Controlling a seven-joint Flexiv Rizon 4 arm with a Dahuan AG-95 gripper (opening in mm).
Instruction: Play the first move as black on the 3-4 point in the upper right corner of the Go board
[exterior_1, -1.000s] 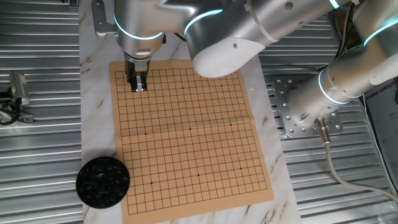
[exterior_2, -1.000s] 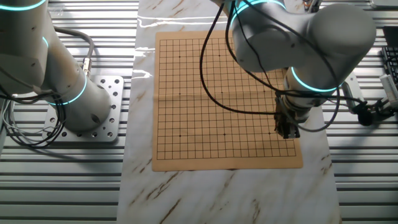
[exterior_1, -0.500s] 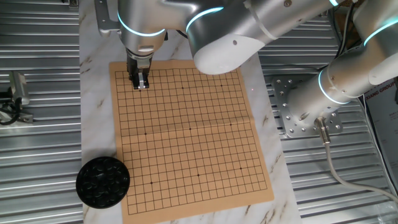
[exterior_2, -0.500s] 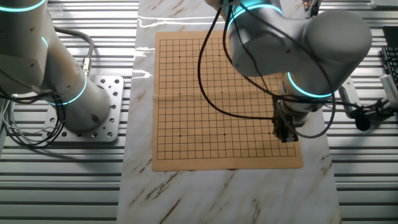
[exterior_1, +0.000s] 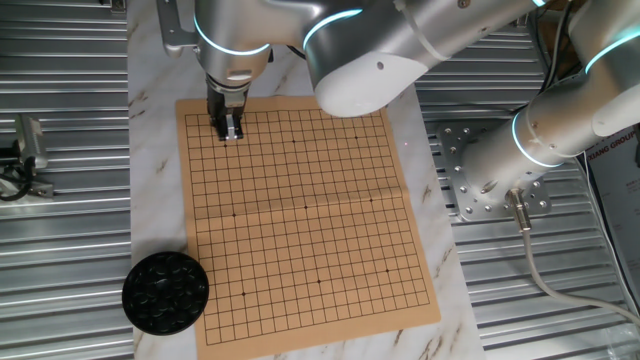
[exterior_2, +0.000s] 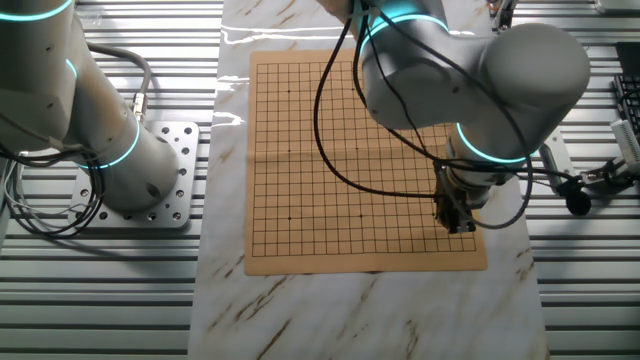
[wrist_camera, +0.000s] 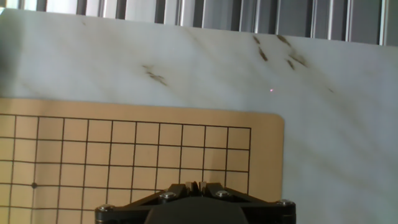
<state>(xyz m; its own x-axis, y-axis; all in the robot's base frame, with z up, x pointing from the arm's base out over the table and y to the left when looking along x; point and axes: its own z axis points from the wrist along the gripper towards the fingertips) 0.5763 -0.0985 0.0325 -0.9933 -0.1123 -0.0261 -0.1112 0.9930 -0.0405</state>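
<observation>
One Go board (exterior_1: 305, 215) lies on the counter (exterior_1: 150, 180). One round black bowl (exterior_1: 165, 291) sits at the board's 7 o'clock corner in one fixed view; it holds many black stones (exterior_1: 168, 285), too crowded to count. One robot arm shows: its one gripper over the board, its base on a bolted plate (exterior_1: 470, 180) beside it.

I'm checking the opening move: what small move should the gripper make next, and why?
Probably ease down onto the corner intersection: the gripper hangs above a corner of the Go board, fingertips pinched, and no stone lies on the grid yet.
</observation>
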